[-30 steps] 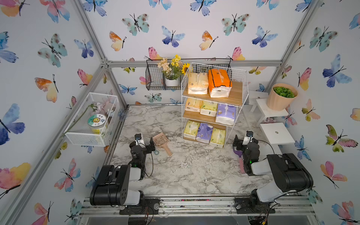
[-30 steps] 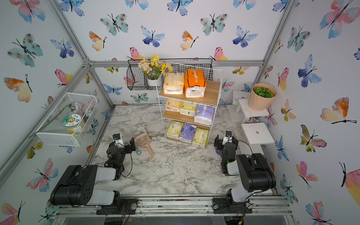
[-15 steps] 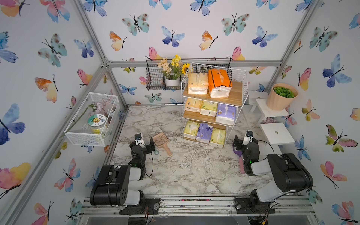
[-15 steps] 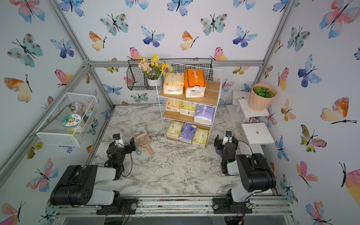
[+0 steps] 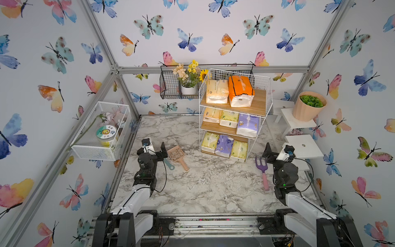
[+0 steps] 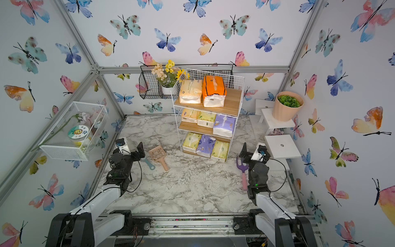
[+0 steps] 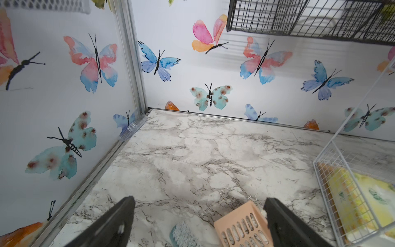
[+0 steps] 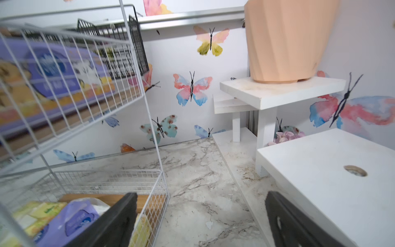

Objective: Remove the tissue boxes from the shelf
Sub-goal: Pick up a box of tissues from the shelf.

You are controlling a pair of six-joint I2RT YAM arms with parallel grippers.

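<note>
— Left hand (image 5: 152, 150)?
— Spread wide, empty, held well above the counter (image 5: 203, 192) just left of the shelf (image 5: 259, 100). Same for right hand (image 5: 275, 153): spread wide, gripping nothing, close by the shelf's bottom tier on the right.

— And the boxes (image 5: 215, 92)?
— All eight on the shelf, untouched. Two on top, including the orange box (image 5: 240, 88), then three on the middle board and three on the bottom.

— Why packed end-out like that?
— Probably to leave the front as the way out. Fenced in by mesh at the sides and behind the top tier, so best drawn straight forward. Worth starting with the middle lavender box (image 5: 248, 126), seemingly poking past its board's front edge.

— Room to move?
— Plenty of bare counter in front of the shelf for setting down. Tighter at the flanks: crowded front-left of the shelf by scoop (image 5: 176, 153) and brush (image 5: 168, 165), front-right by rake (image 5: 261, 165), and hemmed in to the right of the shelf by the white stand (image 5: 303, 147). Worth minding the wire uprights when reaching between tiers.
</note>
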